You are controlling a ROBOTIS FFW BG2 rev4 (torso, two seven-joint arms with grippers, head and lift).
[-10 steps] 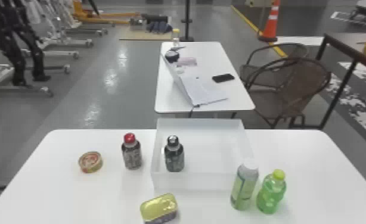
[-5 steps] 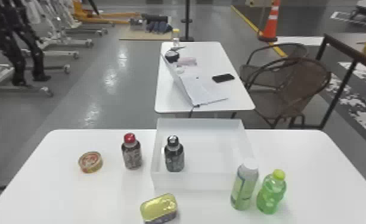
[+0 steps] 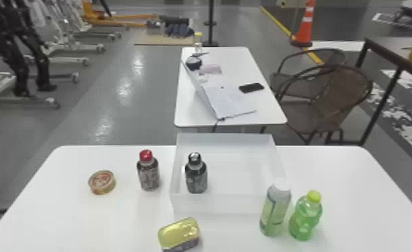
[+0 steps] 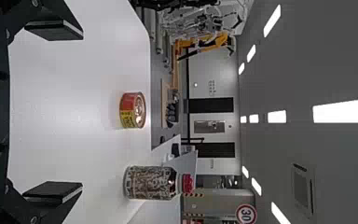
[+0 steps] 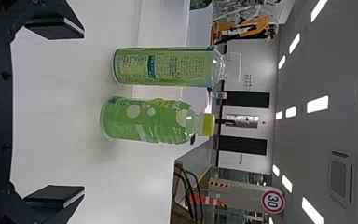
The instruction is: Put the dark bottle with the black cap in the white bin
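Dark bottle upright inside the white bin
Placing looks finished; left gripper and right gripper, fingers apart, need only keep clear of the bin.

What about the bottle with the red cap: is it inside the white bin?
No, the red-capped bottle stands on the table, just to the left of the white bin.

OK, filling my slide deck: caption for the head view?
Black-capped bottle upright in white bin, red-capped bottle outside.
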